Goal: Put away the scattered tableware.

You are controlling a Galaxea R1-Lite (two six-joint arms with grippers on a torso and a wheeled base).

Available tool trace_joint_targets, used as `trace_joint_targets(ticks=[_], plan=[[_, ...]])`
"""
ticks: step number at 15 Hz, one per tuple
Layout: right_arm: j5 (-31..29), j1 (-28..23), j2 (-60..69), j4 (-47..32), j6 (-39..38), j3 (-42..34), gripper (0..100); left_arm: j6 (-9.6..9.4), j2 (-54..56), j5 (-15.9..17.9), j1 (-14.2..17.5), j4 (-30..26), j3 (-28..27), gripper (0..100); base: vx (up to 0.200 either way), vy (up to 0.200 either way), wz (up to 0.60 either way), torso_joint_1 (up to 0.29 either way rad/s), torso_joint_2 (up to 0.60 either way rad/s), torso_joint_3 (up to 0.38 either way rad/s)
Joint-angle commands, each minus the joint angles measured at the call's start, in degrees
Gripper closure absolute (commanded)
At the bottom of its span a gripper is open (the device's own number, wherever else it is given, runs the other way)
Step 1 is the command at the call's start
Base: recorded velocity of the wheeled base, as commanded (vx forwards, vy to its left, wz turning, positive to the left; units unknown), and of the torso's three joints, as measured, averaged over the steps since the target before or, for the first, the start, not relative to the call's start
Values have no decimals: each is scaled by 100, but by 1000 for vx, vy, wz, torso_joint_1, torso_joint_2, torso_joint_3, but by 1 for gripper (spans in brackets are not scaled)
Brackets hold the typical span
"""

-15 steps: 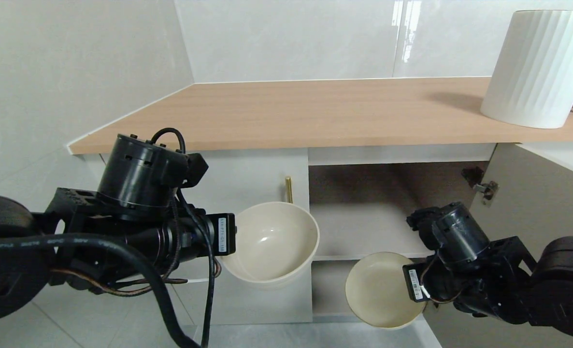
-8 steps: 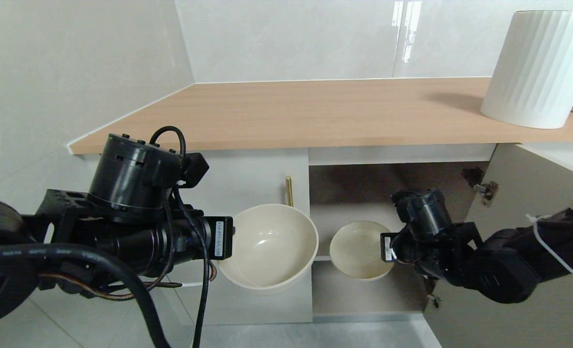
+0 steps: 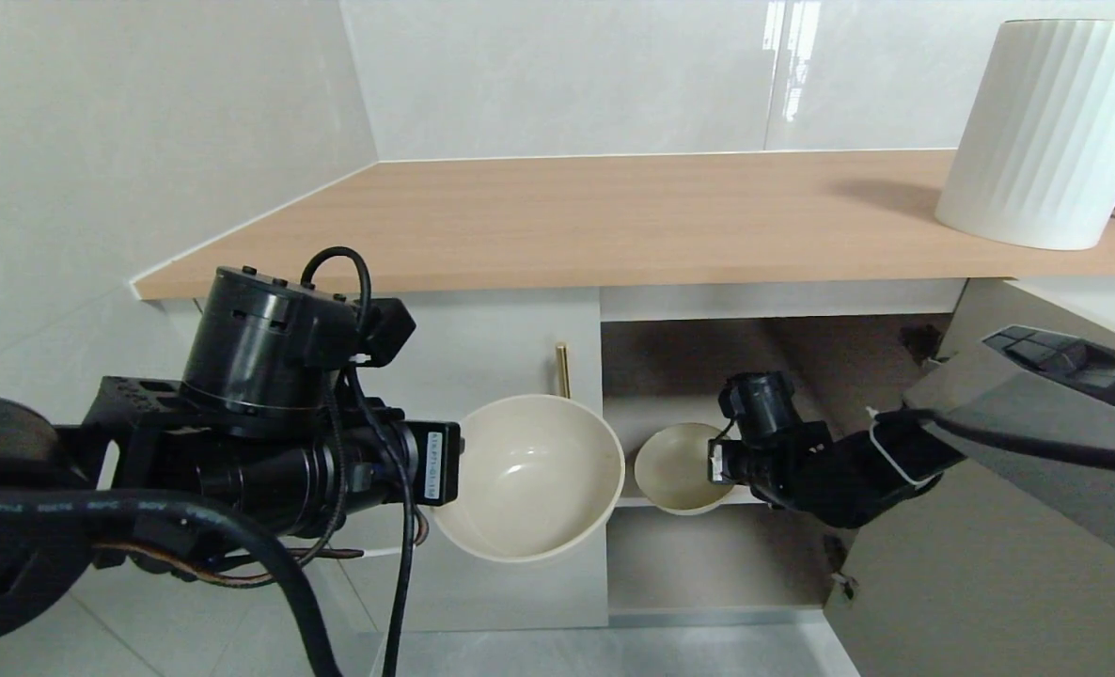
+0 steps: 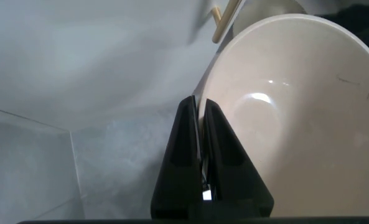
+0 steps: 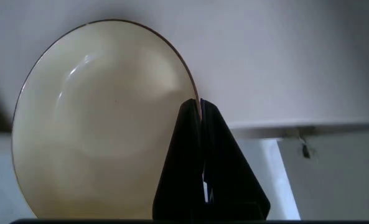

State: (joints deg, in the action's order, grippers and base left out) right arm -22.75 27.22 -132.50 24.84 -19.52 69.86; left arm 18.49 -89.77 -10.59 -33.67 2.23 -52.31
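A large cream bowl (image 3: 531, 475) hangs in front of the closed left cabinet door, my left gripper (image 3: 452, 463) shut on its rim; in the left wrist view the bowl (image 4: 290, 118) is pinched at its edge by that gripper (image 4: 201, 109). A smaller cream bowl (image 3: 674, 467) is held by my right gripper (image 3: 714, 463) just over the front edge of the cabinet's middle shelf (image 3: 670, 428). The right wrist view has this bowl (image 5: 100, 118) clamped by its rim in the gripper (image 5: 200, 107).
The right cabinet door (image 3: 1009, 527) stands open beside my right arm. A brass handle (image 3: 562, 369) sits on the closed left door (image 3: 482, 357). A white ribbed container (image 3: 1046, 132) stands on the wooden countertop (image 3: 614, 216). A lower shelf space (image 3: 708, 564) lies beneath.
My right arm has carried the small bowl down and forward from in front of the cabinet opening to the middle shelf. The left arm with the large bowl has barely shifted.
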Motion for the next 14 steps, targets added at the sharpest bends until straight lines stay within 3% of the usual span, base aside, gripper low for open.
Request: trace_joint_targets(ticks=[1,5,14], plan=[[-10,-200,-514,-32,1,388,100,5,-40,-4,1,5,19,100,0,0,0,0,0,0],[-28,-551,-874,-50,-8,836,100,-4,-5,-13,-52,14,63,100,0,0,0,0,0,0],[-274,-692,-1393,-59,1,1539,100,-4,-58,-13,-105,164,125,100,0,0,0,0,0,0]])
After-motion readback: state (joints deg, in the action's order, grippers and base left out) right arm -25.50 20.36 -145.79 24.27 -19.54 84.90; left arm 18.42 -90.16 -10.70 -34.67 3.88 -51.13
